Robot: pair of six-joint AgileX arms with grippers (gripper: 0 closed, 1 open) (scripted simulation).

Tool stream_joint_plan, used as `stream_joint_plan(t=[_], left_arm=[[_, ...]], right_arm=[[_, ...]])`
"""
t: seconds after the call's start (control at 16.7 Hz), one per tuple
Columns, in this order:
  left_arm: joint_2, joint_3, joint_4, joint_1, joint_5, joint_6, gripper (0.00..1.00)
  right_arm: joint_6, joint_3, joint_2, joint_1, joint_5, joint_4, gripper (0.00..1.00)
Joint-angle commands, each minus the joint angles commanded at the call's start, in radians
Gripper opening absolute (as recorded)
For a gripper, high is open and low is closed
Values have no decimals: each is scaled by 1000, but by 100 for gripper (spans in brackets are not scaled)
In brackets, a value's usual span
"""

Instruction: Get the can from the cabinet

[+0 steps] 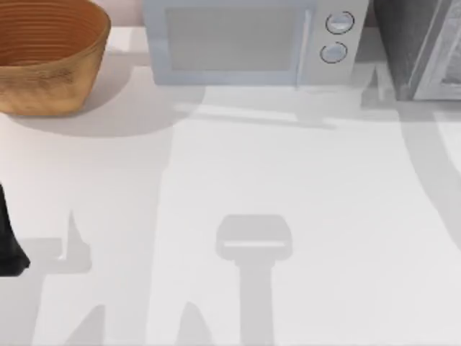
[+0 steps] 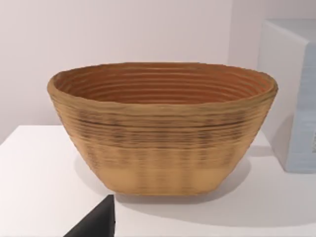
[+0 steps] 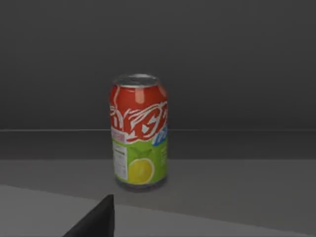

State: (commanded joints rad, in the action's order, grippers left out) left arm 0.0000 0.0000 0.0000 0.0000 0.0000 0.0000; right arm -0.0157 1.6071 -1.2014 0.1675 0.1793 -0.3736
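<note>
Can: upright on the dark cabinet shelf; likely light, rigid, smooth-walled, apt to slip.
Hold: mid-body, across the label.
Right gripper: facing can; finger state cannot be told.

A simulated kitchen counter: a white table holding a microwave, a woven basket and a dark cabinet.

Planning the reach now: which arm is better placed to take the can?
Right, probably. Its wrist view faces the upright can standing on the dark cabinet shelf, nothing between. The left wrist view faces the wicker basket at the table's far left.
</note>
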Motion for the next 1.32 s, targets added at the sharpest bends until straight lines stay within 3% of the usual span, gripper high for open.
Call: stream_joint_plan(t=[0.3,0.66,1.02,1.32], left_arm=[[0,0,0,0,0,0,100],[0,0,0,0,0,0,100],[0,0,0,0,0,0,100],[0,0,0,0,0,0,100]], right_arm=[[0,135,-126,17,17,-44,100],[1,131,-141,28,32,-27,100],[4,115,-268,99,109,127,100],[4,132,-283,92,102,125,100]])
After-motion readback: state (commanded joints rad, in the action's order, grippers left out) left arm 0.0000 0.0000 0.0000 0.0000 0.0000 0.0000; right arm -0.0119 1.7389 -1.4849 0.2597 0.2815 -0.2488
